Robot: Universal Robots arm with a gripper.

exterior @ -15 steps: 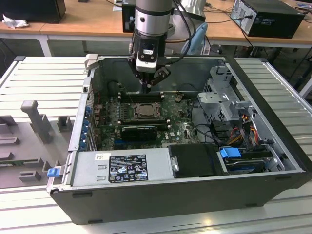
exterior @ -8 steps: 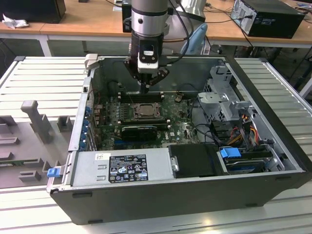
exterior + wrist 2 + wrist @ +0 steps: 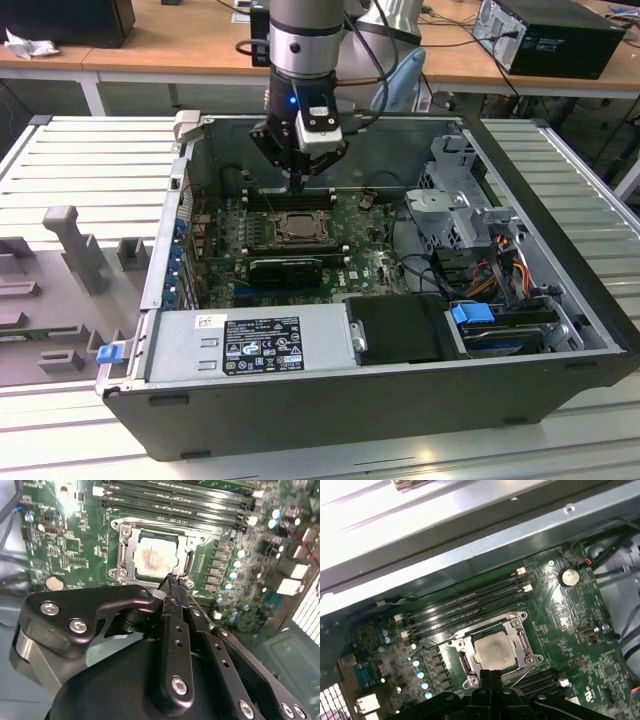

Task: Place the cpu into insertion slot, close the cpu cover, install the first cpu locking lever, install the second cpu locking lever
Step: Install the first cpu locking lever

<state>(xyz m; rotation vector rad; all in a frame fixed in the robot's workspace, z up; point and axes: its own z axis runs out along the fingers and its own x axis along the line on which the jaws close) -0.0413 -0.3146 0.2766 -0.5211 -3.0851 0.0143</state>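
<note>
The cpu (image 3: 156, 555) (image 3: 494, 649), a pale silver square, lies in the insertion slot (image 3: 298, 226) at the middle of the green motherboard (image 3: 372, 262). The cpu cover (image 3: 123, 550) (image 3: 521, 641), a silver frame, lies flat around the chip. Thin wire levers (image 3: 432, 642) (image 3: 526, 672) run out along two sides of the socket; whether they are latched I cannot tell. My gripper (image 3: 297, 186) (image 3: 172, 580) (image 3: 491, 673) is shut, its narrow fingertips pressed together with nothing seen between them. It hangs just above the socket's edge, on the side near the memory slots (image 3: 290, 198).
The open computer case (image 3: 560, 260) walls in the board. A long black card (image 3: 287, 268) lies just in front of the socket, and a power supply (image 3: 250, 345) beyond that. A metal drive cage (image 3: 455, 200) and cables (image 3: 500, 270) crowd the exterior view's right.
</note>
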